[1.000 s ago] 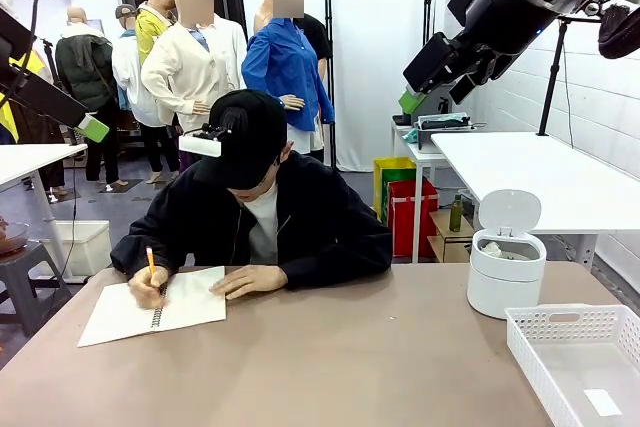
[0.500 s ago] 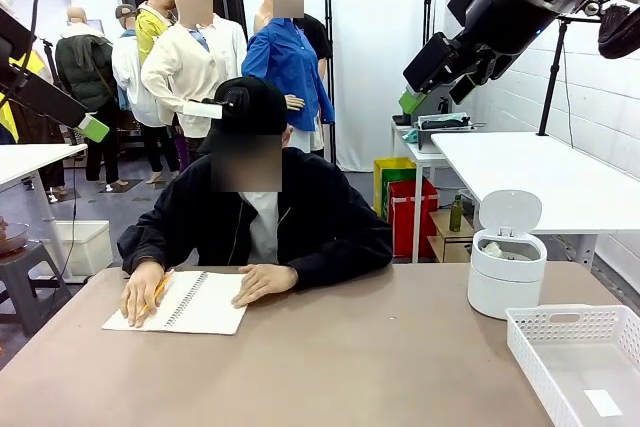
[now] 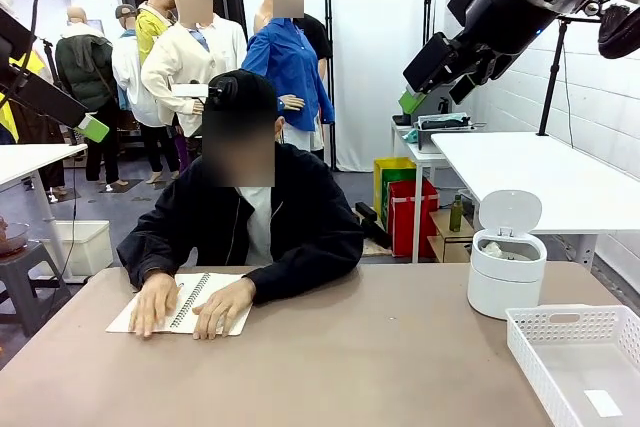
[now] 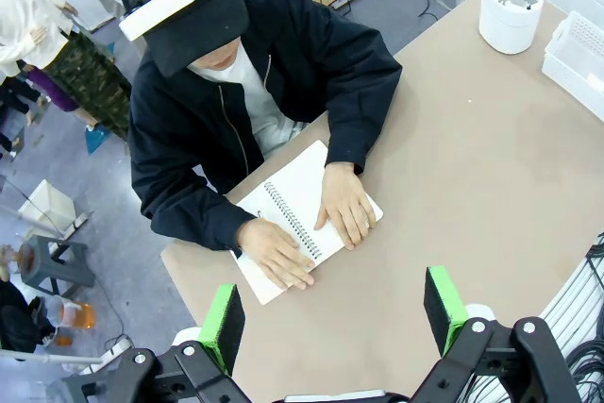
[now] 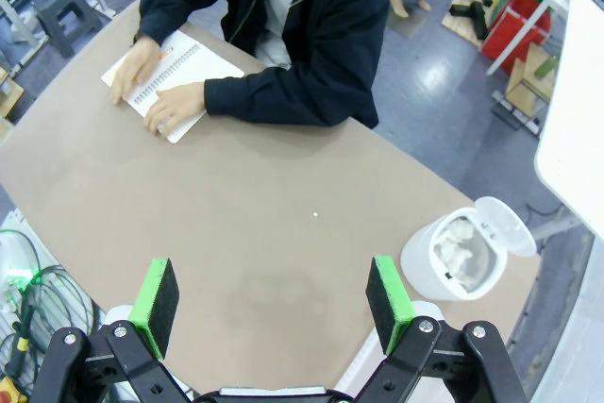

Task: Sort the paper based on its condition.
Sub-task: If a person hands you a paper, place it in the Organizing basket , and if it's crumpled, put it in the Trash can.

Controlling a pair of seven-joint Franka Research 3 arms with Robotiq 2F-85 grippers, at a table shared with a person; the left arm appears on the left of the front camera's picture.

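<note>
Crumpled white paper (image 5: 460,244) lies inside the open white lidded bin (image 5: 444,261), which stands at the table's right (image 3: 506,272). One flat paper slip (image 3: 603,402) rests in the white basket (image 3: 575,322) at the near right corner. My left gripper (image 4: 333,313) hangs open high above the table, short of the person's spiral notebook (image 4: 297,200). My right gripper (image 5: 272,299) is also open and empty, high over the table's near right side. In the front view both grippers are raised, the left (image 3: 93,128) at the picture's left and the right (image 3: 412,102) at upper right.
A person in a black jacket and cap sits at the far side with both hands (image 3: 190,312) flat on the notebook (image 3: 180,292). A tiny white speck (image 5: 314,215) lies mid-table. The brown tabletop (image 3: 350,367) is bare between notebook and bin.
The person stopped writing, raised their head, shifted the notebook and laid both hands flat on it. Neither arm has moved.
</note>
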